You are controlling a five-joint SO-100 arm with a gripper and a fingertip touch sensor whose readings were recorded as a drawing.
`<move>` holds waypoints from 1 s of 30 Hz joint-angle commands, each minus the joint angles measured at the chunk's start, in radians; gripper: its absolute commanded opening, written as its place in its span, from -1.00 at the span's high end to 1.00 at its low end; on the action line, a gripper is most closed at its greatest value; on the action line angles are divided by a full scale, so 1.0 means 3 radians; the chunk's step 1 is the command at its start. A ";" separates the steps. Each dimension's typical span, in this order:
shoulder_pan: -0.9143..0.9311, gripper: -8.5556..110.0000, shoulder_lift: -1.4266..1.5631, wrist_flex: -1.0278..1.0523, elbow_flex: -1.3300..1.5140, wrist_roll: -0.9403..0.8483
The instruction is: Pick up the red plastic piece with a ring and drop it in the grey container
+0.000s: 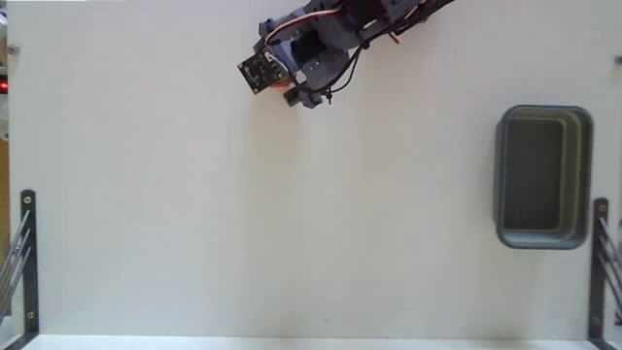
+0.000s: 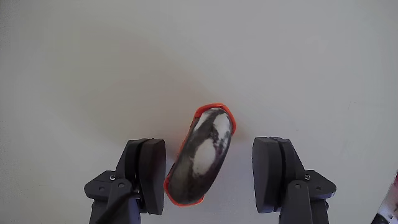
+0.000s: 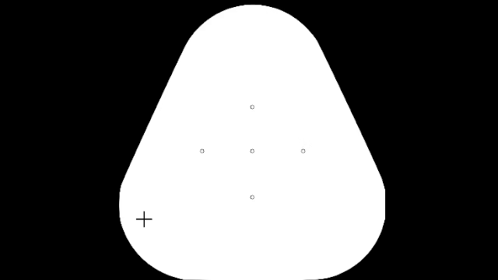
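In the wrist view the red plastic piece point(image 2: 200, 155) lies on the white table, an elongated chunk with an orange-red rim and a glossy grey-black top; I cannot make out its ring. My gripper point(image 2: 210, 168) is open around it, with the left finger point(image 2: 149, 171) nearly touching it and the right finger point(image 2: 270, 171) well apart. In the fixed view the gripper point(image 1: 296, 94) is at the top centre, and only a sliver of the orange-red piece point(image 1: 282, 85) shows beneath it. The grey container point(image 1: 501, 175) stands far to the right, with nothing visible inside.
Black metal brackets stand at the lower left point(image 1: 27, 262) and lower right point(image 1: 600, 262) edges of the table in the fixed view. A small red light point(image 1: 3, 86) glows at the left edge. White tabletop point(image 1: 292, 214) stretches between arm and container.
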 commanded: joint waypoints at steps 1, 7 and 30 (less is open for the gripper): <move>0.0045 -0.53 0.0119 -0.0005 0.0002 0.0015; 0.0045 -0.50 0.0119 -0.0005 0.0002 0.0015; 0.0045 -0.39 0.0119 -0.0005 0.0002 0.0015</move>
